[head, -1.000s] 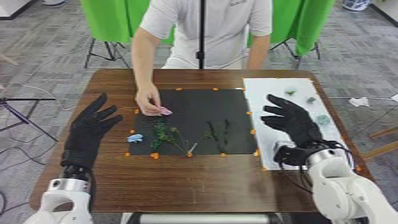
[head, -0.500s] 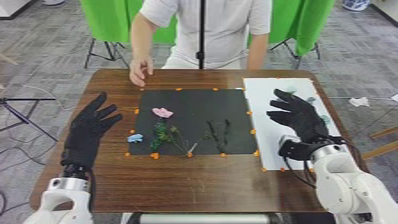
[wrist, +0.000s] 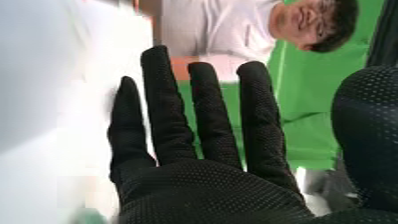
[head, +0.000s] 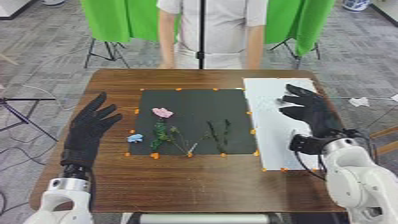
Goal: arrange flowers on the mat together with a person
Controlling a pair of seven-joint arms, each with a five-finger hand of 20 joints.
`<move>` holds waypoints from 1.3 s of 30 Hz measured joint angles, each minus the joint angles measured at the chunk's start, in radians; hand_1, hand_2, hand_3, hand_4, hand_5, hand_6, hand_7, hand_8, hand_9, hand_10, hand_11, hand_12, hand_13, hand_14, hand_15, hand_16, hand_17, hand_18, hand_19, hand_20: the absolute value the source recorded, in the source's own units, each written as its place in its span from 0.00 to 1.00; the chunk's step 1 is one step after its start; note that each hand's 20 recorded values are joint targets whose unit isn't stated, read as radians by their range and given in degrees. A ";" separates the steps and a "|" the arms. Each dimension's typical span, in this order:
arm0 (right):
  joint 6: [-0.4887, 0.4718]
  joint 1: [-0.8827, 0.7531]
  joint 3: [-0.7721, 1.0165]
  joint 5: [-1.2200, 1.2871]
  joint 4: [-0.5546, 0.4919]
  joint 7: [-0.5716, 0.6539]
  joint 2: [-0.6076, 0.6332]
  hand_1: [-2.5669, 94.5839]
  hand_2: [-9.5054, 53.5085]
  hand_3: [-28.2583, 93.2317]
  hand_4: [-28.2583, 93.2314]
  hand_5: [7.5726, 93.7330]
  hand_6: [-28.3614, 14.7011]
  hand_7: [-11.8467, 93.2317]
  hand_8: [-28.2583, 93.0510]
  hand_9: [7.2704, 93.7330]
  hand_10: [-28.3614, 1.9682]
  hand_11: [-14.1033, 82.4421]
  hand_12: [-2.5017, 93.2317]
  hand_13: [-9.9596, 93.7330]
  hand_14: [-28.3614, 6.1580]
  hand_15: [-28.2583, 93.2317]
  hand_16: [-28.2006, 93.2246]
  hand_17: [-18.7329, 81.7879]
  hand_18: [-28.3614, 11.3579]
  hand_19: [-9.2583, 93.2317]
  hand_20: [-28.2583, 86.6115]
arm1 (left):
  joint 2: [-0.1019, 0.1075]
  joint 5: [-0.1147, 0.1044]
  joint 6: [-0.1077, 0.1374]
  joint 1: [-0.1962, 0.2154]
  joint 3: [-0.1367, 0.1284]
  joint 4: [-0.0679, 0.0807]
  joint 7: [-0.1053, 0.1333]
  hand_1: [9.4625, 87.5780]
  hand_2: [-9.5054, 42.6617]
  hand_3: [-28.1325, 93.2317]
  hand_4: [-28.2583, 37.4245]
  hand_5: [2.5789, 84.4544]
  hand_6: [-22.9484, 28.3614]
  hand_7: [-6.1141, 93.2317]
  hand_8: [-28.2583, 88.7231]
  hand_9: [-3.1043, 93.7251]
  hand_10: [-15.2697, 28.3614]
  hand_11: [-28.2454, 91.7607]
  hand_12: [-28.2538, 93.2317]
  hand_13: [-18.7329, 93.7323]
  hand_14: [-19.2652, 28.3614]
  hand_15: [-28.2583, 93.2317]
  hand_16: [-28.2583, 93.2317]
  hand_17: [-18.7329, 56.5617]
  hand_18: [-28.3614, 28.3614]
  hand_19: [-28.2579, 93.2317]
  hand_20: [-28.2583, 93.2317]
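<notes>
In the head view, a black mat (head: 188, 99) lay on the brown wooden bench (head: 182, 187), with small orange pieces dotted about its edges. The pink flower (head: 162, 112) was on the mat's left part, at the far end of a leafy green stem (head: 160, 134); another thin green stem ran down beside that one towards the near edge. The blue flower (head: 135, 138) sat at the mat's left edge, not far from its near corner. Right of the middle lay two dark stems (head: 213, 131) (head: 226, 131), side by side and apart from each other. To the right of the mat was a white sheet (head: 277, 142), also on the bench. The left robot hand (head: 89, 126) was over on the left side, well apart from both flowers, its fingers spread and holding nothing. The right robot hand (head: 313, 111) was above the white sheet, fingers extended and the thumb apart from them; a small greyish thing (head: 281, 101) was near its fingertips, too small for me to name, and I couldn't tell if they touched. In the right wrist view, the right robot hand had its fingers straight, with gaps between them, and the thumb stood well off to one side. Past the fingers were a white surface and the green curtain (wrist: 313, 107), and near the palm was a blurred greenish thing (wrist: 87, 216).
</notes>
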 measured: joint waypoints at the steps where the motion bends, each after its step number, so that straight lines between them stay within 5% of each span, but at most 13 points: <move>1: 0.015 0.004 0.010 -0.017 0.005 0.009 0.014 0.25 0.13 0.89 0.01 0.43 0.74 0.26 0.13 0.45 0.50 0.24 0.18 0.49 0.32 0.53 0.36 0.26 0.08 0.62 0.44 | 0.001 0.000 0.000 0.000 0.000 0.000 0.000 0.17 0.27 0.89 0.00 0.38 0.50 0.17 0.16 0.39 0.71 0.39 0.31 0.41 0.90 0.53 0.20 0.12 0.96 0.60 0.33; 8: 0.118 0.041 0.069 -0.178 0.057 0.150 0.102 0.29 0.08 0.88 0.02 0.43 0.73 0.26 0.13 0.45 0.50 0.24 0.18 0.52 0.35 0.57 0.35 0.30 0.08 0.67 0.45 | 0.004 -0.002 0.001 -0.001 0.000 0.000 0.002 0.17 0.27 0.89 0.00 0.38 0.50 0.17 0.16 0.39 0.71 0.39 0.31 0.41 0.91 0.54 0.20 0.12 0.96 0.60 0.33; 19: 0.077 0.138 -0.009 -0.510 0.195 0.377 0.192 0.34 0.02 0.88 0.02 0.44 0.74 0.28 0.13 0.45 0.50 0.25 0.19 0.55 0.40 0.60 0.33 0.32 0.07 0.70 0.44 | 0.006 -0.004 0.003 -0.009 0.000 0.000 0.003 0.17 0.27 0.89 0.00 0.38 0.51 0.17 0.16 0.39 0.71 0.40 0.31 0.40 0.91 0.55 0.20 0.12 0.95 0.60 0.33; 25: -0.027 0.162 -0.073 -0.674 0.249 0.385 0.234 0.36 0.01 0.89 0.02 0.47 0.75 0.29 0.12 0.48 0.51 0.27 0.18 0.57 0.42 0.60 0.33 0.34 0.09 0.72 0.44 | 0.011 -0.005 0.003 -0.012 0.002 0.000 0.003 0.18 0.27 0.89 0.00 0.37 0.51 0.17 0.16 0.39 0.71 0.40 0.31 0.40 0.91 0.55 0.20 0.12 0.95 0.60 0.33; 39: -0.069 0.175 -0.212 -0.981 0.325 0.378 0.251 0.42 0.00 0.89 0.00 0.49 0.77 0.31 0.11 0.51 0.56 0.28 0.18 0.61 0.50 0.55 0.32 0.33 0.14 0.68 0.42 | 0.023 -0.018 0.006 -0.012 0.008 0.000 0.004 0.18 0.26 0.89 0.00 0.37 0.51 0.17 0.16 0.38 0.71 0.40 0.31 0.40 0.91 0.55 0.19 0.12 0.96 0.60 0.33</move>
